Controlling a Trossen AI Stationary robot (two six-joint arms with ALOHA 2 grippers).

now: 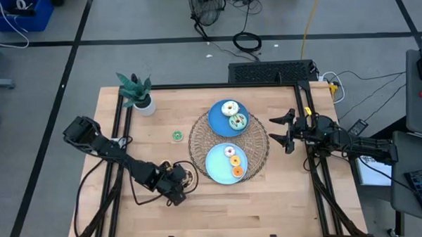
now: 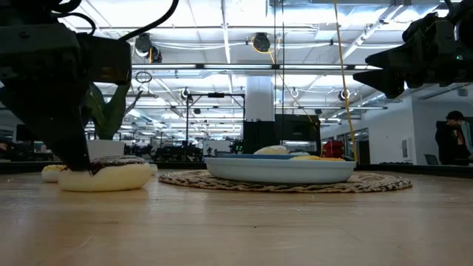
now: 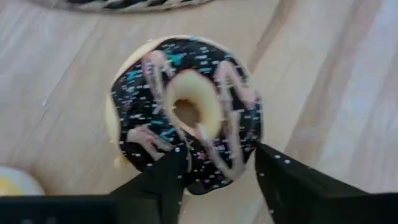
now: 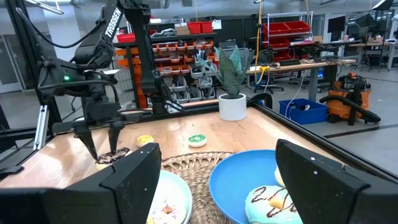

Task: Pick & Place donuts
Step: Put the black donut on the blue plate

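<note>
A chocolate-iced donut point(image 3: 205, 68) with sprinkles lies flat on the wooden table point(image 1: 270, 201), left of the woven mat point(image 1: 198, 143). My left gripper point(image 3: 221, 171) is over it, slanting down, with its fingers apart at the donut's near rim. A green donut point(image 1: 177, 136) and a yellow donut point(image 4: 144, 140) lie on the table farther back. The far blue plate point(image 1: 216, 118) carries a white and a teal donut; the near blue plate point(image 1: 216, 167) carries a pink and two orange ones. My right gripper point(image 1: 278, 130) waits open at the table's right, above the table. My left gripper comes from above, slanting down, at the chocolate donut's near rim point(image 3: 214, 177). One finger point(image 3: 161, 180) lies over the icing and the other point(image 3: 286, 180) stands just outside the rim. I cannot tell whether they touch it. The donut rests flat on the table.
A potted plant point(image 1: 136, 93) stands at the far left corner. The two plates sit on the woven mat in the middle. Black frame rails run along the table's left, far and right edges. Bare wood shows along the near edge.
</note>
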